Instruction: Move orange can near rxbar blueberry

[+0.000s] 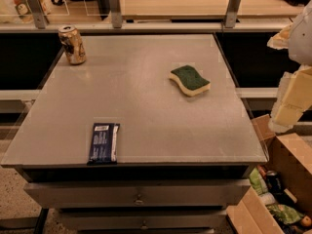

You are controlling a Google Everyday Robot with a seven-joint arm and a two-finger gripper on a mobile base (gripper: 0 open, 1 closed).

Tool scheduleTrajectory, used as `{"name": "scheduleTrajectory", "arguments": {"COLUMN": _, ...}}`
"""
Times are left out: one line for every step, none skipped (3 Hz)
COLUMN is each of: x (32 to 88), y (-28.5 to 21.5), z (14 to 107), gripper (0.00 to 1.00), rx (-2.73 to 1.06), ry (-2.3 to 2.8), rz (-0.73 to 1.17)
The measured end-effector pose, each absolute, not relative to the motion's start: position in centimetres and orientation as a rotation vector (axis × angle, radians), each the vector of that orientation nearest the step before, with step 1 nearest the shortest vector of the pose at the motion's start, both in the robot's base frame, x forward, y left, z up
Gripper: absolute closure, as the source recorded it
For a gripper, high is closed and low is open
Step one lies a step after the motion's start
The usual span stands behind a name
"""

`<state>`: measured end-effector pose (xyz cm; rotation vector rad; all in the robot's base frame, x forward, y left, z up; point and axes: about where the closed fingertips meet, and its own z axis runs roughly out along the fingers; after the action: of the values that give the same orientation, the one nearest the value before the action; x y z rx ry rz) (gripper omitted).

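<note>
The orange can (72,44) stands upright at the far left corner of the grey table (146,106). It has tan-brown patterned sides and a silver top. The rxbar blueberry (103,143), a flat dark blue wrapper with a white label at its far end, lies near the table's front left edge. The can and the bar are far apart. My gripper (291,99) hangs at the right edge of the view, beyond the table's right side, far from both. It shows as pale blocky parts.
A green-and-yellow sponge (189,80) lies right of the table's middle. An open cardboard box (282,189) with cans and packets stands on the floor at the front right. A rail with metal posts (115,6) runs behind the table. Drawers sit under the tabletop.
</note>
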<state>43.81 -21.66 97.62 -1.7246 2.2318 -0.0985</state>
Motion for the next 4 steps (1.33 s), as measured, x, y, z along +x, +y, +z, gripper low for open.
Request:
{"name": "scheduleTrajectory", "arguments": {"x": 43.8, "y": -21.7, "z": 97.6, "gripper": 0.0, "rx": -1.725, "ry": 2.232, "rz": -0.099}}
{"name": "scheduleTrajectory", "arguments": {"x": 45.0, "y": -21.1, "z": 97.8, "gripper": 0.0, "rx": -1.711, "ry": 2.2, "rz": -0.102}}
{"name": "scheduleTrajectory", "arguments": {"x": 49.3, "y": -18.9, "z": 97.7, "gripper": 0.0, "rx": -1.682, "ry": 2.079, "rz": -0.047}}
{"name": "scheduleTrajectory", "arguments": {"x": 55.3, "y": -14.9, "z": 97.3, "gripper": 0.0, "rx": -1.672, "ry": 1.93, "rz": 0.029}}
